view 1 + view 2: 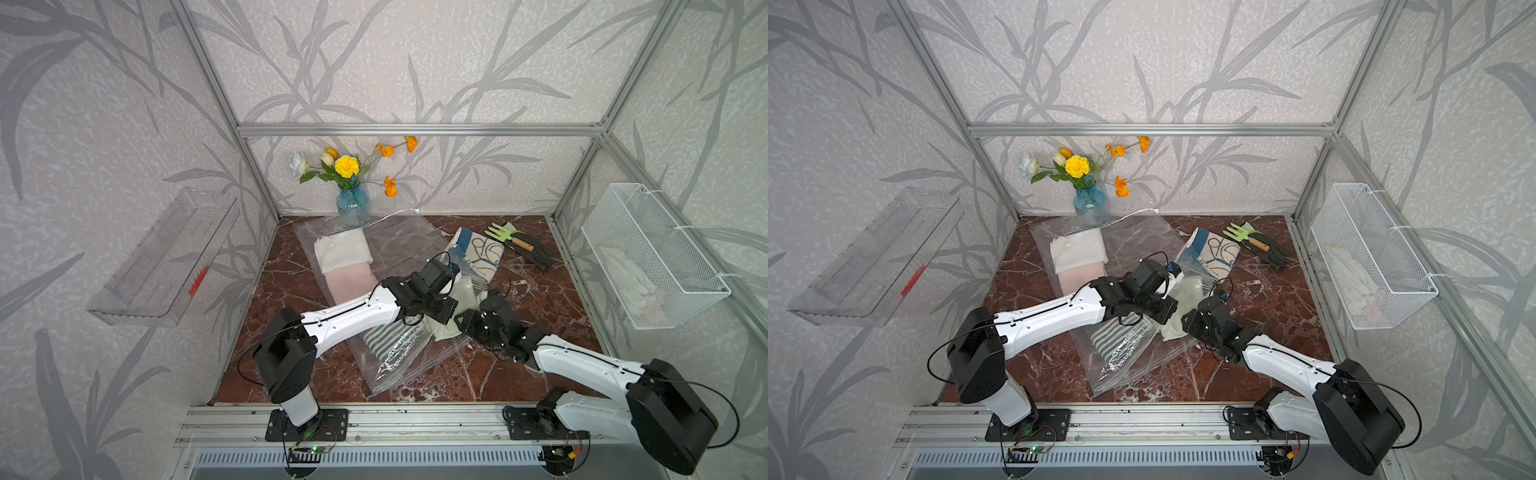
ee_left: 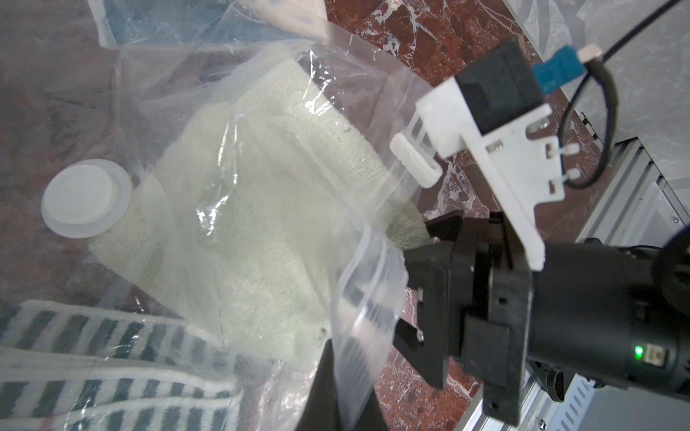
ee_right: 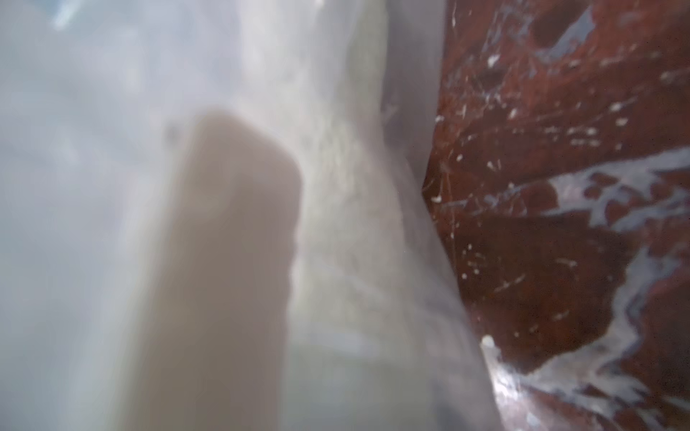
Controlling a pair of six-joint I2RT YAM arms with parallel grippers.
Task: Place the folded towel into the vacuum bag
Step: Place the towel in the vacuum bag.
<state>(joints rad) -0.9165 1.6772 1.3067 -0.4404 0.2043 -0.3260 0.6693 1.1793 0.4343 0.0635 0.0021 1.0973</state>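
The left gripper (image 2: 330,369) is pressing its jaws closed on the zip-seal lip of the vacuum bag (image 2: 364,298), while the right gripper (image 2: 425,283) is holding its jaws apart, one finger touching a corner of the folded towel (image 2: 261,224). The two are meeting a little below and right of centre in both top views, where the towel is lying under the bag's clear plastic (that corner sitting at the mouth), beside the white valve cap (image 2: 86,201).
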